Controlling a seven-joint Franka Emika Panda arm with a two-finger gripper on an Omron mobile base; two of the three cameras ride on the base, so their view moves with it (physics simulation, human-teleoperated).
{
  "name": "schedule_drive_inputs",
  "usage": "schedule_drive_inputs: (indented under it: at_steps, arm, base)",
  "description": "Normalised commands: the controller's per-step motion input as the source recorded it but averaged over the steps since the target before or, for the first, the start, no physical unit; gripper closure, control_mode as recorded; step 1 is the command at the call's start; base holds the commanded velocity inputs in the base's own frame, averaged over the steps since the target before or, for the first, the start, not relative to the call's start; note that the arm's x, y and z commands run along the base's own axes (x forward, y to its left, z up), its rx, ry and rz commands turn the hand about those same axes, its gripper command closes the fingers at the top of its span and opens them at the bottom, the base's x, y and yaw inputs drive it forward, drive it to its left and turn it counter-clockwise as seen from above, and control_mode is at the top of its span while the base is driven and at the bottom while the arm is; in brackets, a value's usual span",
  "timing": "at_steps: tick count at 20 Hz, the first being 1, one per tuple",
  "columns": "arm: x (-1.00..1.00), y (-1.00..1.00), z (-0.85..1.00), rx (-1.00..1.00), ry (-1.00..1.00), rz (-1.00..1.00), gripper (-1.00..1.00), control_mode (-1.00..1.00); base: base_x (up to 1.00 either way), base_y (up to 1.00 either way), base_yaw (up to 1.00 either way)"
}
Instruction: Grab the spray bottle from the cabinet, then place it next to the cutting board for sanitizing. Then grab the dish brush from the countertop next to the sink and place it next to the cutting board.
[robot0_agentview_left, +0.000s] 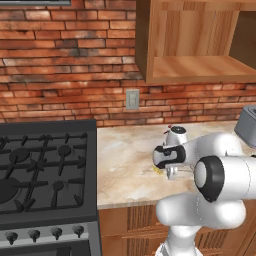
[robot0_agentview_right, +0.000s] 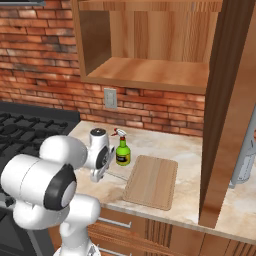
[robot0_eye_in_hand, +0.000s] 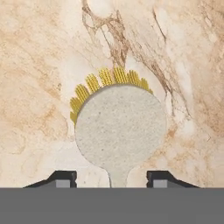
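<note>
Tool parted astride dish brush handle, brush lying on counter near spray bottle and cutting board; recommend withdrawing straight up without nudging handle.

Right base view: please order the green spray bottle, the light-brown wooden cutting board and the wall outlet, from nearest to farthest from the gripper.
Measured from the gripper, low by the counter's front:
1. Green spray bottle with the white trigger, just to its right on the beige countertop.
2. Thin light-brown wooden cutting board, further right.
3. Grey wall outlet, up on the brick wall.
</note>
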Motion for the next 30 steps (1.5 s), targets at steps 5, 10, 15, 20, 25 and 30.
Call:
schedule_drive_inputs:
  at_steps: [5, 10, 15, 20, 25, 30]
  arm:
    - [-0.61, 0.00, 0.17, 0.00, -0.10, 0.02, -1.00, -1.00]
    - [-0.48, 0.00, 0.49, 0.00, -0.14, 0.02, -1.00, -1.00]
    - [-0.42, 0.00, 0.96, -0.01, -0.17, 0.00, -1.00, -1.00]
    - [-0.53, 0.00, 1.00, -0.05, -0.14, 0.00, -1.00, -1.00]
    - [-0.59, 0.00, 1.00, -0.05, -0.09, 0.00, -1.00, -1.00]
    - [-0.54, 0.00, 1.00, -0.04, -0.11, 0.00, -1.00, -1.00]
  base:
    - [0.00, 0.00, 0.00]
    - [0.00, 0.00, 0.00]
    - [0.00, 0.00, 0.00]
    - [0.00, 0.00, 0.00]
    - [0.00, 0.00, 0.00]
    - [0.00, 0.00, 0.00]
